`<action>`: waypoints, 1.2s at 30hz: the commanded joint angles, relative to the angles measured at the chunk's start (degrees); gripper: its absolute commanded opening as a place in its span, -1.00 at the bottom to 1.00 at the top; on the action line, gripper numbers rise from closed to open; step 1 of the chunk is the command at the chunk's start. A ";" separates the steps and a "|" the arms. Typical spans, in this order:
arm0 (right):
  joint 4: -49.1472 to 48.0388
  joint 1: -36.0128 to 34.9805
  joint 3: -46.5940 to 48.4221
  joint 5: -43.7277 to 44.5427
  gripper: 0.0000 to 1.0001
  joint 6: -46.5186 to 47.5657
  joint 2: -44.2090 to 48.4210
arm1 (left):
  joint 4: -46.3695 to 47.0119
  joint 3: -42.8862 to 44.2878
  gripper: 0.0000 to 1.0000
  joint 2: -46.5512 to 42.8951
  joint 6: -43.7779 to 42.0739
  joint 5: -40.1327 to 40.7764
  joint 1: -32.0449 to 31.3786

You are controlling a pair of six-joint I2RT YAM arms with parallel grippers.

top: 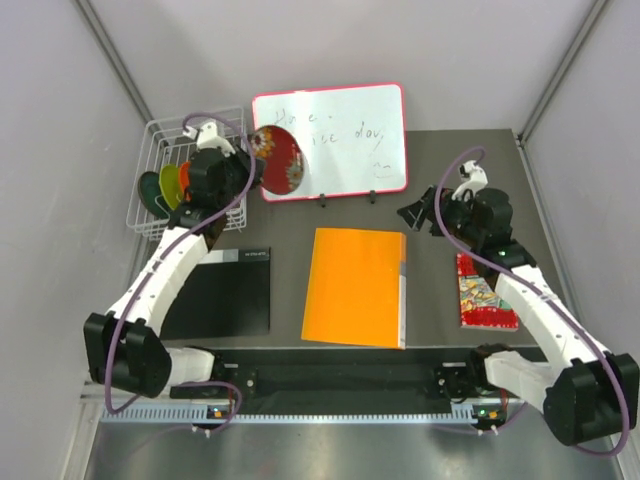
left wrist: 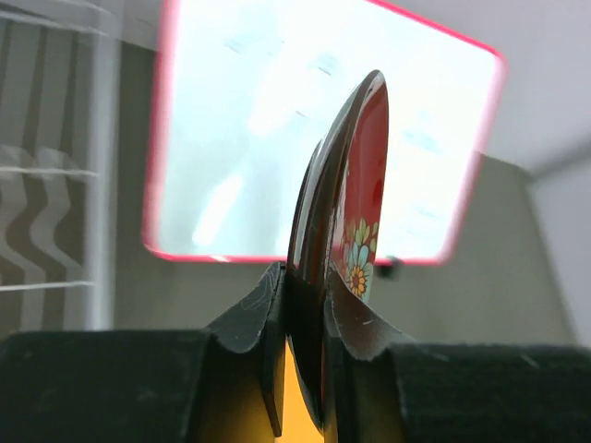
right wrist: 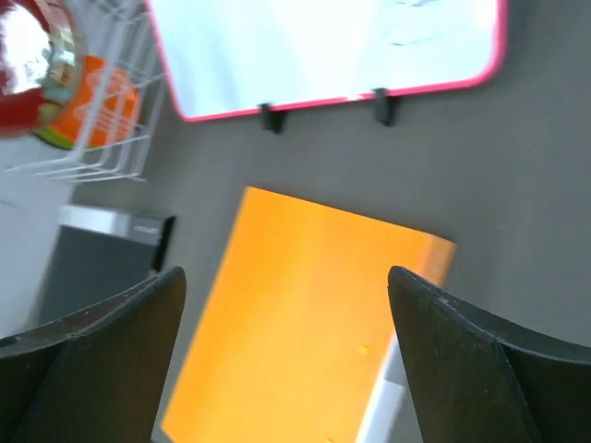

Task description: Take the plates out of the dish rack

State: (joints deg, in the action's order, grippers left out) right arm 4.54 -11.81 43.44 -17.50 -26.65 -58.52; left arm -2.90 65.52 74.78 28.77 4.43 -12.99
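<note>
My left gripper (top: 256, 166) is shut on the rim of the patterned red plate (top: 281, 162) and holds it upright in the air, just right of the white wire dish rack (top: 150, 150) and in front of the whiteboard. In the left wrist view the red plate (left wrist: 360, 185) stands edge-on between the fingers (left wrist: 254, 318). The orange plate (top: 186, 178), lime green plate (top: 170, 184) and dark teal plate (top: 150, 192) stand in the rack. My right gripper (top: 413, 213) is open and empty above the table's right half; in the right wrist view the gripper (right wrist: 286, 305) hangs over the orange folder.
A pink-framed whiteboard (top: 345, 140) stands at the back centre. An orange folder (top: 357, 286) lies mid-table, a black notebook (top: 222, 292) to its left, a red patterned booklet (top: 482, 291) at the right. The rack also shows in the right wrist view (right wrist: 102, 138).
</note>
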 commanded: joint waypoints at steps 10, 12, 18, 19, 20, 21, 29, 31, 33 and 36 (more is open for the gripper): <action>-25.18 -7.52 -1.78 -7.11 0.78 -12.89 -12.58 | 20.64 -10.05 -1.00 1.85 17.45 -22.88 -12.49; -26.76 -7.52 -2.04 -7.72 0.78 -13.16 -14.07 | 21.61 -10.32 -1.00 2.21 17.98 -23.41 -12.93; -36.06 -7.52 -3.45 -11.67 0.72 -16.15 -18.90 | 28.29 -12.87 -1.00 3.43 21.49 -26.92 -13.28; -37.74 -7.61 -3.54 -13.08 0.68 -16.93 -19.43 | 28.82 -13.22 -1.00 3.61 22.37 -27.36 -13.46; -39.06 -7.52 -3.63 -13.79 0.64 -17.55 -20.13 | 29.95 -13.57 -1.00 3.96 22.81 -27.89 -13.55; -42.56 -7.61 -3.63 -15.45 0.52 -18.08 -21.45 | 30.58 -13.92 -1.00 4.49 23.17 -27.98 -13.90; -57.34 -7.70 -4.50 -21.43 -0.23 -25.20 -28.22 | 34.01 -15.33 -1.00 7.92 25.01 -29.39 -14.51; -60.41 -7.61 -4.68 -23.01 -0.60 -26.77 -29.45 | 35.06 -15.42 -1.00 8.62 25.28 -30.18 -14.69; -62.70 -7.52 -4.94 -24.16 -1.00 -28.70 -30.85 | 36.03 -15.51 -1.00 9.94 25.98 -30.97 -14.78; -64.48 -5.95 -7.40 -22.42 -1.00 -30.12 -29.99 | 36.82 -15.24 -0.59 11.08 24.76 -32.20 -14.78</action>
State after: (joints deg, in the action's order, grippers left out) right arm -50.30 -17.32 37.95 -36.88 -55.40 -89.06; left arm 24.95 49.15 84.95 53.30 -24.67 -26.15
